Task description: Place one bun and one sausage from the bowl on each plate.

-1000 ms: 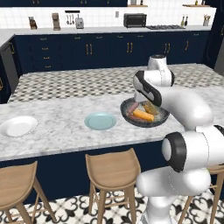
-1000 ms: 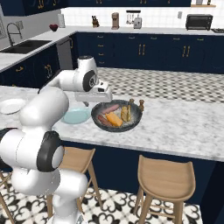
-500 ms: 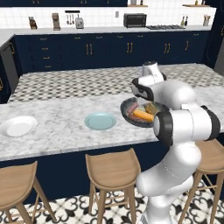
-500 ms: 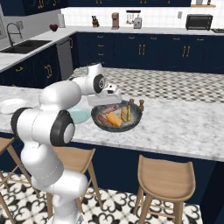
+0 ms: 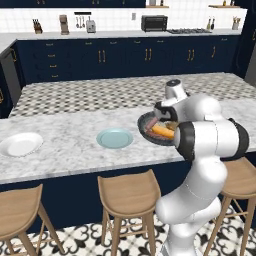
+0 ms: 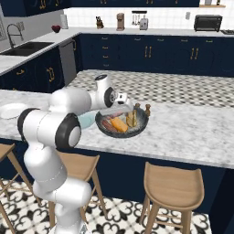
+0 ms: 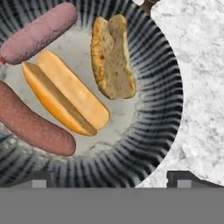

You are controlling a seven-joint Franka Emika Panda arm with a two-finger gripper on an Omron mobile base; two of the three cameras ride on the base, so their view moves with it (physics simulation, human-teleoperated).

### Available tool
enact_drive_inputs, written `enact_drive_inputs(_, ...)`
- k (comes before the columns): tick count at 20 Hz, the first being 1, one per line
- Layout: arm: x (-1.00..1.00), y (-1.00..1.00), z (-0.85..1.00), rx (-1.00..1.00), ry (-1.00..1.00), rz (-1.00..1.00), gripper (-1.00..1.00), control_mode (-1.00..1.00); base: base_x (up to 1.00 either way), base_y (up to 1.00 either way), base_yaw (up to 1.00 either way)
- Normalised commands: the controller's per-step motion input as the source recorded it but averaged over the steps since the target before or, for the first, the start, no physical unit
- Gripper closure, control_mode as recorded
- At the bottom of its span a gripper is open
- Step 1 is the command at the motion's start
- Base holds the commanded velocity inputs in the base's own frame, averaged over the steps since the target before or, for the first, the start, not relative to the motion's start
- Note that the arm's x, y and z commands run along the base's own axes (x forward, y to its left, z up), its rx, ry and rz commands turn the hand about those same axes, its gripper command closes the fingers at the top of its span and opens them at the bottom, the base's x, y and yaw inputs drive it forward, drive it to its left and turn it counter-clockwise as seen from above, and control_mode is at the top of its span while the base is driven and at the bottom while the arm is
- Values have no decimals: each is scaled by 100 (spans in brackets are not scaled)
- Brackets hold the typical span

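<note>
The dark grey bowl [image 7: 168, 94] holds two buns and two sausages. In the hand view a golden bun [image 7: 65, 97] lies in the middle and a browner bun [image 7: 111, 57] beside it. A pink sausage [image 7: 40, 33] and a redder sausage [image 7: 35, 127] lie at either side. My gripper [image 7: 109, 180] hangs over the bowl's rim, open, with nothing between its fingertips [image 7: 37, 180]. The bowl [image 6: 139, 130] stands on the marble island under my hand [image 6: 120, 99]. A light blue plate [image 5: 115, 138] and a white plate [image 5: 20, 144] lie to its left.
Two small shakers [image 6: 147, 109] stand just behind the bowl. Wooden stools [image 5: 130, 192] line the island's near edge. My own arm [image 5: 210, 135] hides the right part of the bowl [image 5: 145, 131] in the left base view.
My arm has folded in closer over the bowl while the hand has moved right and down to over it. The gripper has stayed open, and the food has not moved.
</note>
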Motion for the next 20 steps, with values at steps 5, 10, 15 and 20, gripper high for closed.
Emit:
enact_drive_inputs(5, 48, -17, -12, 0, -3, 0, -100, -100, 0, 0, 0)
enact_drive_inputs(10, 61, -15, -6, 0, 6, 0, -100, -100, 0, 0, 0)
enact_drive_inputs(15, 41, -9, -23, 1, 6, 0, -100, -100, 0, 0, 0)
enact_drive_inputs(20, 29, -12, -33, 3, 7, 0, -100, -100, 0, 0, 0)
